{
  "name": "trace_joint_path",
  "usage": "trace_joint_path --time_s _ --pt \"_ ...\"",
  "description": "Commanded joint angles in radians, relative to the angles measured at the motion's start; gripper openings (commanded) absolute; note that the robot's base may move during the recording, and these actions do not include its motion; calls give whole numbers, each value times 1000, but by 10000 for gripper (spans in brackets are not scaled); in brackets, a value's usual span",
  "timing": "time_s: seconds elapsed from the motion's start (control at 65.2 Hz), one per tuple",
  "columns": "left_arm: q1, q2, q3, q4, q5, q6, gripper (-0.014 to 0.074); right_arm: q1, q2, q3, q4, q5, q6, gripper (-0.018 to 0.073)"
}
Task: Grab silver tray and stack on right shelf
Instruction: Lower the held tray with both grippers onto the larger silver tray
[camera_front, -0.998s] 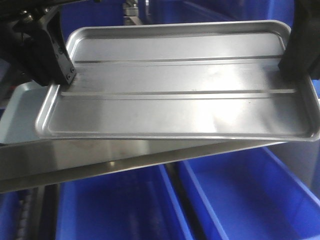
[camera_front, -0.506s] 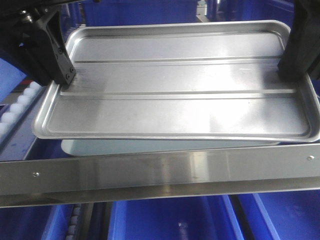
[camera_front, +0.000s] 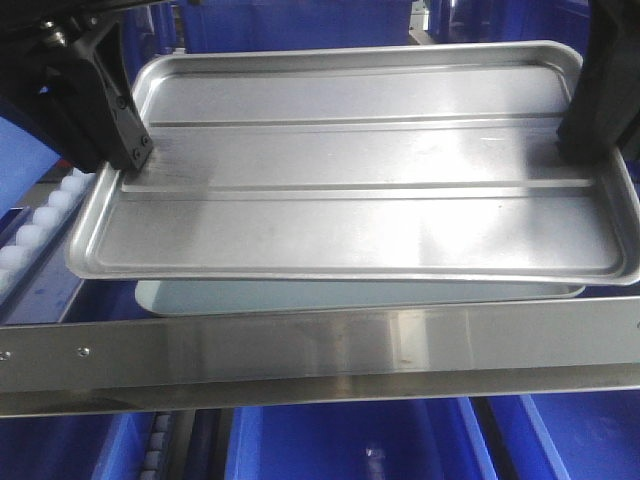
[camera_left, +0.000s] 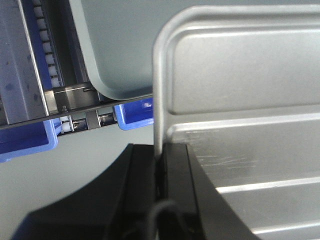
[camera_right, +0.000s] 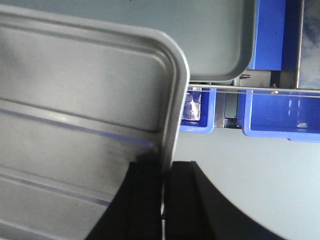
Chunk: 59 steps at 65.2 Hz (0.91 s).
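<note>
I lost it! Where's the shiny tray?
Front view: the silver tray hangs between the left gripper and right gripper, above the grey tray, mostly in front of the crossbar.

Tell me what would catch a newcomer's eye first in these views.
The shiny silver tray fills the front view, held by its two short ends: the left gripper clamps one rim, the right gripper the other. Just beneath it a duller grey tray lies on the right shelf, behind the bright front crossbar, with blue bins below.
</note>
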Motion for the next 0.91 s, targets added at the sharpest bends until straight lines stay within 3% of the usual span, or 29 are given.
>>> trace_joint_path --time_s 0.0,0.89 --pt "-13 -28 -31 11 -31 15 -94 4 -25 -26 -40 -42 -20 57" --pt "-13 -26 -31 21 -52 15 -94 4 -25 -26 -41 -77 -20 57"
